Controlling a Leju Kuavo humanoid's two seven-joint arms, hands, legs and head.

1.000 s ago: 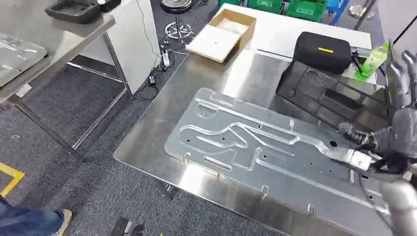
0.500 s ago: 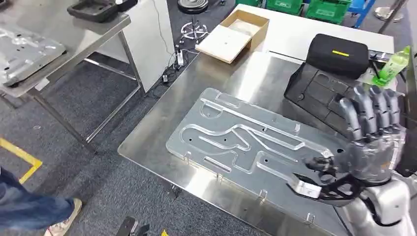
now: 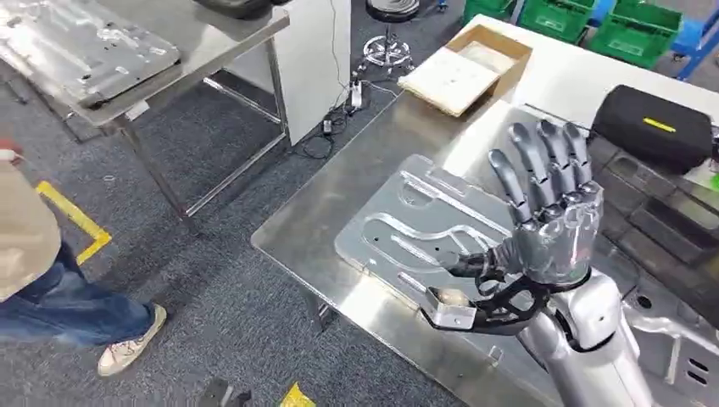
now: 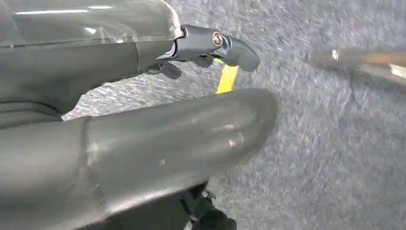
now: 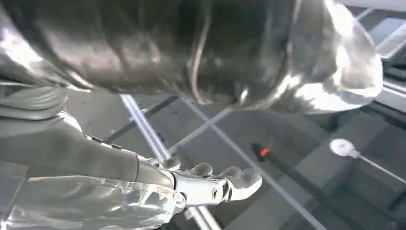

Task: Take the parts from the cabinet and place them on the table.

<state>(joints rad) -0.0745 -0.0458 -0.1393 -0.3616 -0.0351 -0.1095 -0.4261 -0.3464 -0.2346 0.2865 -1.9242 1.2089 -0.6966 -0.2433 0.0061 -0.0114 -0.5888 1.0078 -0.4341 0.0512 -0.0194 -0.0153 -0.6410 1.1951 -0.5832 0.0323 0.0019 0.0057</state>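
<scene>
A large silver stamped metal plate (image 3: 403, 225) lies flat on the steel table (image 3: 339, 191). My right hand (image 3: 543, 229) is raised above the plate's near end with its fingers spread, holding nothing; the right wrist view shows that hand (image 5: 143, 158) bare too. A second silver plate (image 3: 85, 42) rests on another steel table at the far left. In the left wrist view my left hand (image 4: 158, 139) hangs over grey carpet, its thumb and a dark finger stretched out, with nothing in it.
A black moulded tray (image 3: 670, 225) and a black case (image 3: 653, 127) sit on the table's right side. A cardboard box (image 3: 466, 68) and green crates (image 3: 632, 25) stand behind. A person (image 3: 42, 263) stands at the left by yellow floor tape (image 3: 76, 220).
The camera has swung left, shifting the whole scene right. My right hand has moved left above the plate, its fingers still spread. The person has stepped further into view.
</scene>
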